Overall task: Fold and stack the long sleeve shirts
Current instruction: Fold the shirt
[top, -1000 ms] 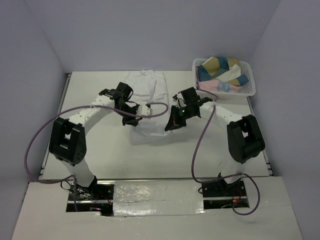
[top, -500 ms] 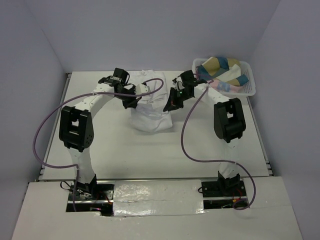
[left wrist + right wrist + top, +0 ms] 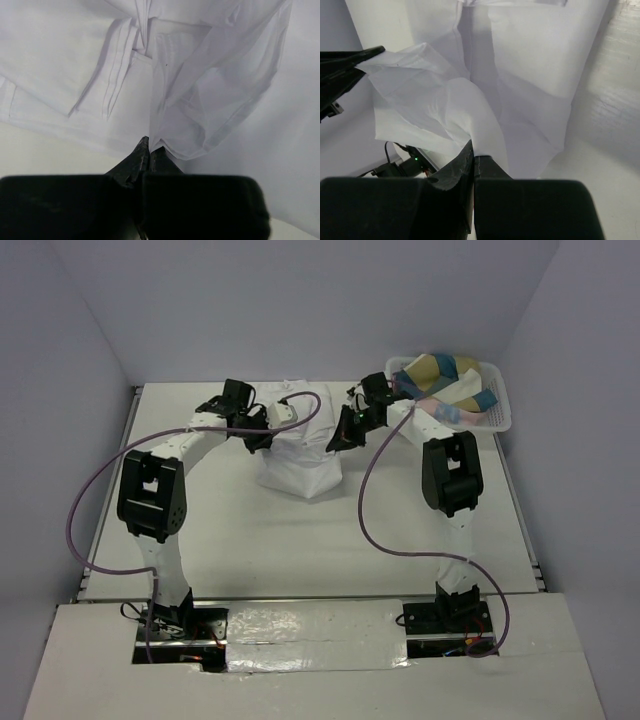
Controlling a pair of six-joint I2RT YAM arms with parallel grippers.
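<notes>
One of the long sleeve shirts (image 3: pixel 300 462), plain white, lies at the middle back of the table, its near part lifted and doubled over. My left gripper (image 3: pixel 262 440) is shut on the shirt's left edge and my right gripper (image 3: pixel 340 440) on its right edge, both above the cloth. In the left wrist view the left gripper (image 3: pixel 149 147) pinches a thin fold of the shirt (image 3: pixel 210 95). The right wrist view shows the right gripper (image 3: pixel 472 152) pinching the shirt (image 3: pixel 520 75), which hangs across to the left gripper's fingers (image 3: pixel 350 62).
A white lattice basket (image 3: pixel 503 405) stands at the back right corner, close to the right arm, holding coloured cloths (image 3: pixel 440 375). Purple cables loop from both arms over the white table (image 3: pixel 220 530). Grey walls close in the back and sides.
Both grippers have moved away from me toward the table's far edge, carrying the shirt's near edge with them. The cloth has doubled over and its near outline has drawn back.
</notes>
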